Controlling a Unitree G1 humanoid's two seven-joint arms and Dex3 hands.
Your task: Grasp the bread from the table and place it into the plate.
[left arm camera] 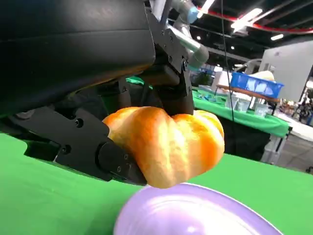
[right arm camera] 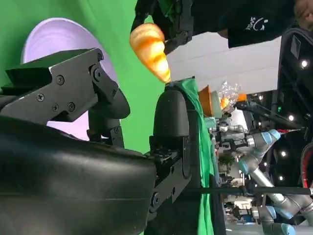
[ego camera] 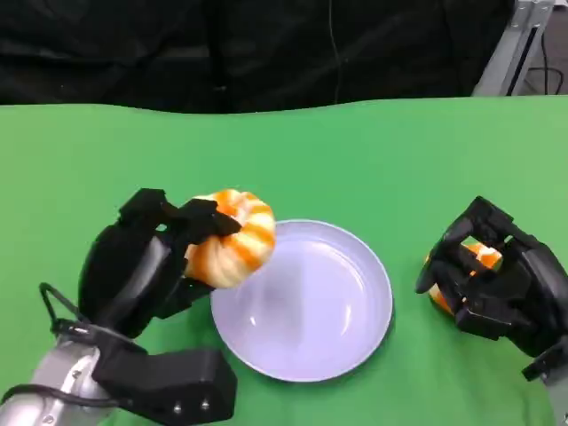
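In the head view, the left hand [ego camera: 164,253] holds a round orange-and-cream striped bread [ego camera: 232,238] off the green table [ego camera: 355,151], with its dark fingers wrapped over the top and near side of the loaf. The bread hangs over the left rim of the pale lavender plate [ego camera: 306,306], which sits at the middle of the table, nearer the robot than the far edge. To the right of the plate and apart from it, the right hand [ego camera: 493,280] hovers empty above the table, over a second orange piece of bread [ego camera: 484,256], of which only small patches show between the fingers. In the left wrist view, the left hand [left arm camera: 122,117] is seen from behind, its fingers clamped on the bread [left arm camera: 168,142] from above and from below; the loaf is raised just above the plate [left arm camera: 195,213], whose rim curves beneath it, and the two do not touch. In the right wrist view, which is turned on its side, the right hand [right arm camera: 98,137] has black fingers bent inward, with nothing held between them. Beyond it lie the plate [right arm camera: 54,36] and the held bread [right arm camera: 150,49], with the left hand's dark fingers [right arm camera: 176,27] on it.
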